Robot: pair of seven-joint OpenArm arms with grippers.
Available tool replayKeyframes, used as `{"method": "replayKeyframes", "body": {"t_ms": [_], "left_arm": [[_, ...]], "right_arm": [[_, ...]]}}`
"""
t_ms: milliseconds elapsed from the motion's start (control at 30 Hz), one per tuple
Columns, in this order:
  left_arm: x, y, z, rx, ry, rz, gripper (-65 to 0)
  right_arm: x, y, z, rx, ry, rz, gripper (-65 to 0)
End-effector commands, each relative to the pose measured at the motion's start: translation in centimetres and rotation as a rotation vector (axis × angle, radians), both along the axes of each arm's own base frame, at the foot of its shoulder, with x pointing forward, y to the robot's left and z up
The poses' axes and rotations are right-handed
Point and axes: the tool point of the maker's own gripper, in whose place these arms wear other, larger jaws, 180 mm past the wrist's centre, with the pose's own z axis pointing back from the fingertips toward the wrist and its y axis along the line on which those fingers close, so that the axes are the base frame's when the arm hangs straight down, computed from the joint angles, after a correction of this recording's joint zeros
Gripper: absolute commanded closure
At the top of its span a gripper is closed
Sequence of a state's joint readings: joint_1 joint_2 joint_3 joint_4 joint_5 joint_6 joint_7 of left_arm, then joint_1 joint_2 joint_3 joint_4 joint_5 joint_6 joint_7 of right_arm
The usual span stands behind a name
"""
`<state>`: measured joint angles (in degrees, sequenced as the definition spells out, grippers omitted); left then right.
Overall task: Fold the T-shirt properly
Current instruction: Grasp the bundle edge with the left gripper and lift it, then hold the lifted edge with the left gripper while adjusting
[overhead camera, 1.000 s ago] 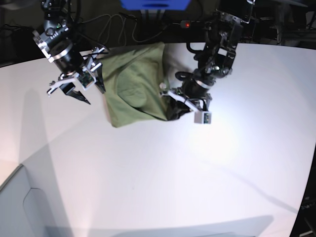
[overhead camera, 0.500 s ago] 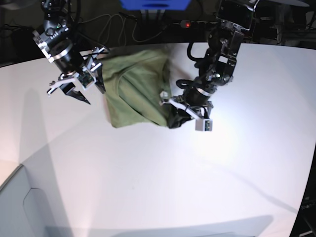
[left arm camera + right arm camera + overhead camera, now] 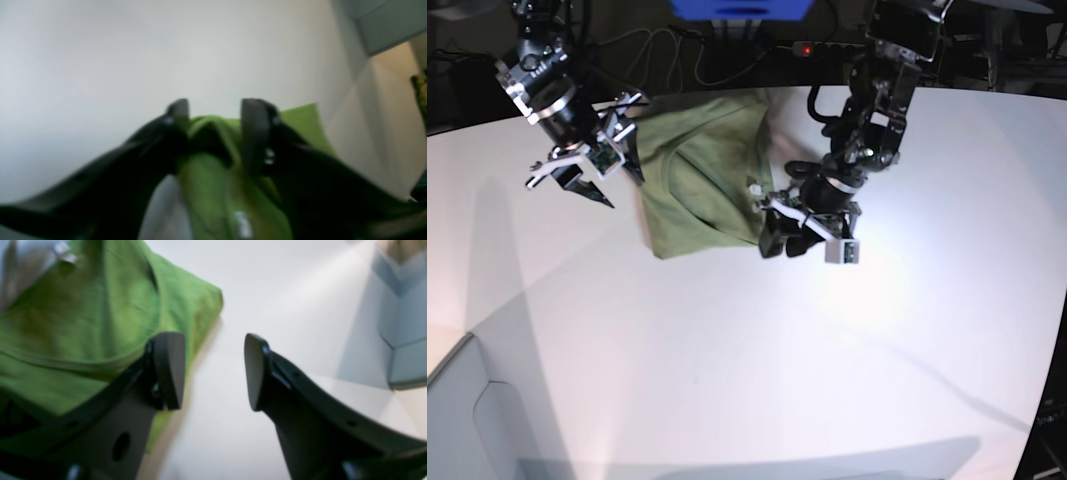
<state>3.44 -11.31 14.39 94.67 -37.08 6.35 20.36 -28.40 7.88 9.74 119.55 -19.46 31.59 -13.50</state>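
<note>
My two arms are black, jointed and bulky, with dark cables looped along them. My left gripper [image 3: 779, 240] has black tapered fingers [image 3: 255, 133] with rounded tips, a small pale fastener on the inner side, and a white bracket with a small grey camera block at the wrist. My right gripper [image 3: 592, 187] has flat-faced black fingers [image 3: 168, 368], round holes along their shanks, white brackets and a silver-ringed wrist.

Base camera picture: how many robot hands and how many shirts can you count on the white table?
Black robot hands: 2, the left hand and the right hand
Plain olive-green soft cotton T-shirts: 1
Total: 3 things over the white table
</note>
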Motion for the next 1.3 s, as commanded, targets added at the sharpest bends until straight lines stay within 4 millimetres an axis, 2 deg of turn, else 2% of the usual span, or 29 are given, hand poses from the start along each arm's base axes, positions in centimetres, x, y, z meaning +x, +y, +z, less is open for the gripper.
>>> {"method": "replayKeyframes", "body": {"t_ms": [0,67,167,267,400,500,567,733,867,1000,1267], "left_arm": [[0.4,0.2,2.3,-0.02,-0.072,0.005,-30.6],[-0.4,0.6,4.0,-0.032,-0.109,0.012,-31.4],[-2.4,0.6,5.6,-0.05,-0.131,0.013,-31.7],[-5.1,0.5,5.3,-0.063,-0.095,0.012,-31.7],[-7.6,-0.1,3.6,-0.071,-0.021,0.005,-31.7],[-9.5,-0.6,1.1,-0.074,0.066,-0.007,-31.8],[-11.0,-1.6,-0.1,-0.079,0.114,-0.04,-31.8],[-14.0,-3.8,-1.1,-0.1,0.183,-0.096,-31.8],[-15.2,-3.7,-1.6,-0.102,0.214,-0.09,-31.8],[-15.6,-3.7,-1.1,-0.109,0.211,-0.089,-31.8],[-16.3,-3.3,-3.2,-0.085,0.266,-0.085,-31.8]], "right_arm": [[0.0,0.4,0.8,0.018,-0.025,0.018,-27.5],[-0.2,0.6,0.7,0.024,-0.018,0.023,-27.6],[-0.2,0.9,0.7,0.03,-0.017,0.025,-27.9],[-0.1,0.8,0.8,0.028,-0.023,0.022,-32.3],[0.0,0.6,0.8,0.027,-0.025,0.018,-38.9],[0.0,0.7,0.8,0.026,-0.025,0.02,-42.4],[0.0,0.8,0.8,0.028,-0.024,0.022,-42.8],[-0.1,0.7,0.3,0.029,-0.011,0.02,-42.7],[-0.2,0.7,0.2,0.029,-0.008,0.02,-42.7],[-0.3,0.6,0.2,0.028,-0.005,0.018,-42.7],[-0.4,0.7,0.1,0.029,-0.003,0.019,-42.7]]}}
